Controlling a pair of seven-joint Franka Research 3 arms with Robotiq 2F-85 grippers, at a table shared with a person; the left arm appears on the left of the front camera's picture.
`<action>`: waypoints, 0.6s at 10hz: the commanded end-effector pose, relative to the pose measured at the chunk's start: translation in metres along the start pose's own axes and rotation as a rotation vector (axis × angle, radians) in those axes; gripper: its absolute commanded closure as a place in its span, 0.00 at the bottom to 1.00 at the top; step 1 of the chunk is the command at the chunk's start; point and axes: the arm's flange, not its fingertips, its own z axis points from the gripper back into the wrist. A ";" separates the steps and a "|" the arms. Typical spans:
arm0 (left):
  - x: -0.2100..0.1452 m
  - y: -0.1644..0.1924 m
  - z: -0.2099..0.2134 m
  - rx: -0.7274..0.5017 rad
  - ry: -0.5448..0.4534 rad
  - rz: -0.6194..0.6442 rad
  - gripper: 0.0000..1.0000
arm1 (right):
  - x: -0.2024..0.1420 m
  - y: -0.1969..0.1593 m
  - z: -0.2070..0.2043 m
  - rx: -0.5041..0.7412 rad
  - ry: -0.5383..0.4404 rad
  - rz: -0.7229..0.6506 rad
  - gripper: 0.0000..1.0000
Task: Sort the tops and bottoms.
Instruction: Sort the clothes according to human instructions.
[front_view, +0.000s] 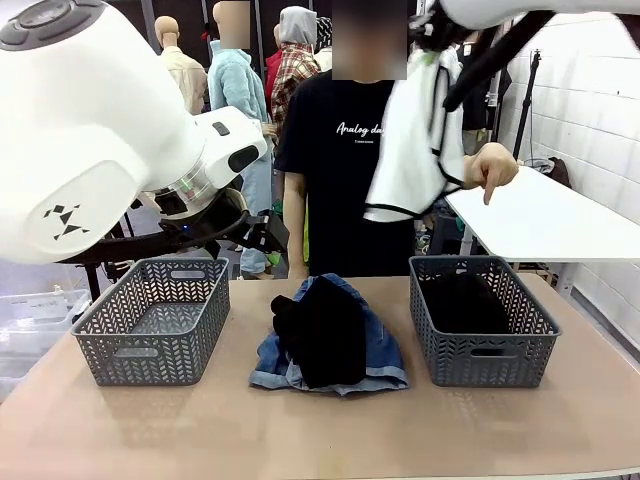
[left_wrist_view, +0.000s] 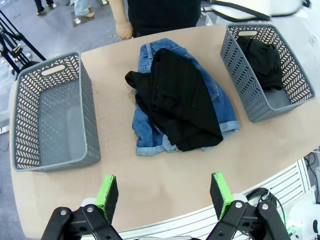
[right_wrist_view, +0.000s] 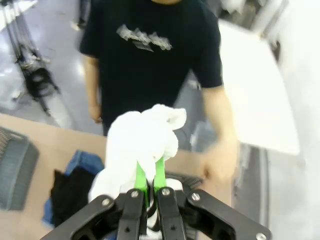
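The right basket (left_wrist_view: 237, 75) holds a black top (left_wrist_view: 261, 60). Right end effector (right_wrist_view: 149, 170) grips a white garment (right_wrist_view: 145, 132); left end effector (left_wrist_view: 163, 187) is open.

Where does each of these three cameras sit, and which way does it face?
Front view: fixed between the arms, facing across the table to the person; the left arm looms at left.
Left wrist view: high on the left arm, looking down past the open left gripper at the clothes pile.
Right wrist view: on the right arm, looking past the right gripper, shut on a white garment, at the person.
Shared: front and left wrist views show the pile between grey baskets.
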 end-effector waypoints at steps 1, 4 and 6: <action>-0.001 0.002 -0.001 -0.009 -0.003 0.000 0.04 | -0.050 -0.007 0.002 -0.065 0.091 -0.094 1.00; -0.001 0.002 -0.001 -0.009 -0.003 0.000 0.04 | -0.105 -0.042 -0.028 -0.040 0.173 -0.267 1.00; -0.001 0.002 -0.001 -0.009 -0.003 0.000 0.04 | -0.087 -0.039 -0.021 -0.076 0.184 -0.188 1.00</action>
